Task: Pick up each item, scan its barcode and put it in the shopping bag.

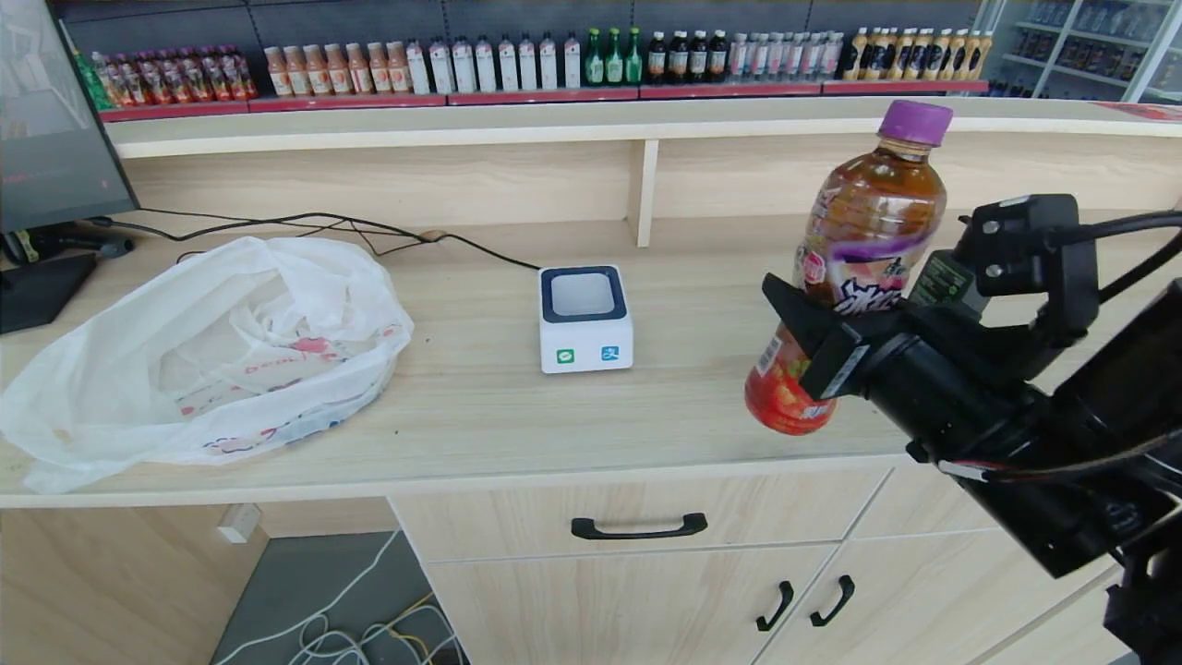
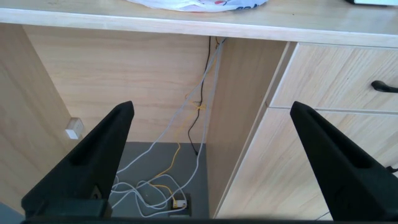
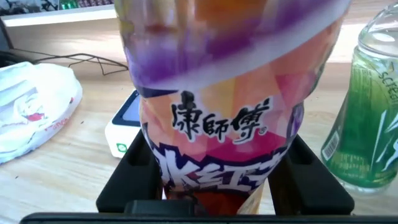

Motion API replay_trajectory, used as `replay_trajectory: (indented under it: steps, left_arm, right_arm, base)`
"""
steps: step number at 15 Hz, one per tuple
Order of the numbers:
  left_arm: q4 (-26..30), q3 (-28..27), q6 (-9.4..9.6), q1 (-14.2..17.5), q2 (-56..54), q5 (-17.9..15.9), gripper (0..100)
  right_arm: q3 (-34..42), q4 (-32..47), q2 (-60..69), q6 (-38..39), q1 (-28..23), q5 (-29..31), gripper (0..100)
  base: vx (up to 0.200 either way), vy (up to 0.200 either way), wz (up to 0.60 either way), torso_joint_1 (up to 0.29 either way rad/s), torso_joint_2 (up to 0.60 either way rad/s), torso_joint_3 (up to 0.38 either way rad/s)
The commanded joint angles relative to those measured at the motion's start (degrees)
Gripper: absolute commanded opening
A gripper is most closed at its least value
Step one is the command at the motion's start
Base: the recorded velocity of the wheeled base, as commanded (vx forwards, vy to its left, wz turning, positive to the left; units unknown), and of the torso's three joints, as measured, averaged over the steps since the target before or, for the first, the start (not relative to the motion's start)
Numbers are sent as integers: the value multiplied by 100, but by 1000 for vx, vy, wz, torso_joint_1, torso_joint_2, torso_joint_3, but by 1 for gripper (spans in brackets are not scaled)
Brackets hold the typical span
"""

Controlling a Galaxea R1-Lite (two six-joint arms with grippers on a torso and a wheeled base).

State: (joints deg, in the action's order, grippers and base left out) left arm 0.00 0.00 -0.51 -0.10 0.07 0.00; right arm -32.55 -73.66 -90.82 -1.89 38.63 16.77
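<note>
Above the desk's (image 1: 480, 406) right side, right of the barcode scanner (image 1: 585, 319), the right jaws clamp a purple-capped tea bottle (image 1: 868, 240). The left jaws gape empty below the desk edge. The shopping bag (image 1: 212, 351) lies left.

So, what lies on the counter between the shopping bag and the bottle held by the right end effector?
The white scanner box and its black cable; the rest of that stretch of counter is bare wood, as the head view shows.

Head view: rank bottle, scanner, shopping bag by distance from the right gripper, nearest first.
1. Bottle: clamped in the right gripper, right side.
2. Scanner: middle of the counter.
3. Shopping bag: far left.
</note>
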Motion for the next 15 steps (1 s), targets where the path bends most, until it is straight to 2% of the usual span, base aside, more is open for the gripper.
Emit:
replay_trajectory:
  steps: [1,4,8,10,12,15]
  left_arm:
    - [0,0,-2,1,1,0,100]
    - [0,0,-2,1,1,0,100]
    - [0,0,-2,1,1,0,100]
    - [0,0,-2,1,1,0,100]
    - [0,0,-2,1,1,0,100]
    - [0,0,-2,1,1,0,100]
  right_arm:
    - [486,-8,601,13,4,-104,0]
    - [548,-8,768,110,180,-166,0]
    - [653,-8,847,391,435,-719,0]
    - [697,-8,864,461,426,-1036,0]
    - [680,0,847,690,426,-1598,0]
    - [688,0,697,1270,408,-2222,0]
  base:
    - [0,0,0,0,0,0]
    - [0,0,0,0,0,0]
    - [0,0,0,0,0,0]
    - [0,0,0,0,0,0]
    - [0,0,0,0,0,0]
    - [0,0,0,0,0,0]
